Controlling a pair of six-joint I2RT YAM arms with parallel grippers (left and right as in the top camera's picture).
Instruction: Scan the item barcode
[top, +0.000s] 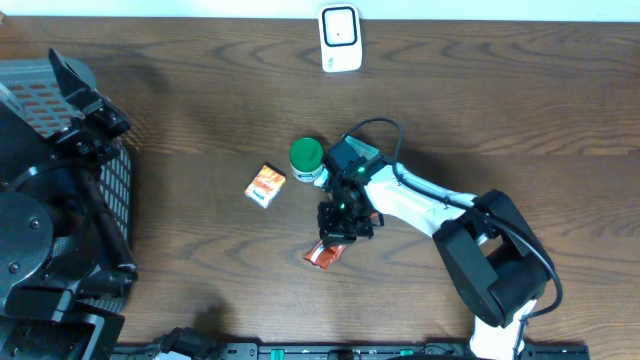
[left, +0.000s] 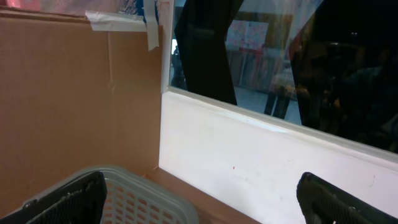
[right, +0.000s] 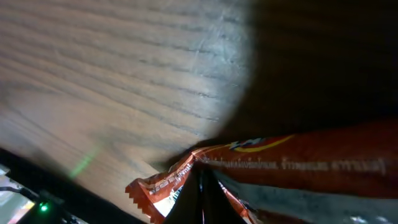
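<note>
The task stands at its opening stage: an item is gripped, but nothing has been scanned yet. The right gripper (top: 340, 228) is down at the table (top: 520, 110) with its jaws closed tight on the edge of the red snack packet (top: 322, 255). The right wrist view shows the dark fingertips pinching the crimped end of the wrapper. The packet sits low near the front edge of the table, and whether it has left the wood at all cannot be told. The scanner (top: 340, 38) stands at the far edge, well apart from the packet, its face not pointed at anything in hand. No barcode is visible on the wrapper from either view, so finding and turning that face is probably part of what is left, along with the lift and the carry across. A green-lidded jar (top: 306, 158) and a small orange box (top: 266, 185) lie untouched nearby. The left gripper (left: 199, 202) hangs fully open and empty above the basket (left: 146, 194).
</note>
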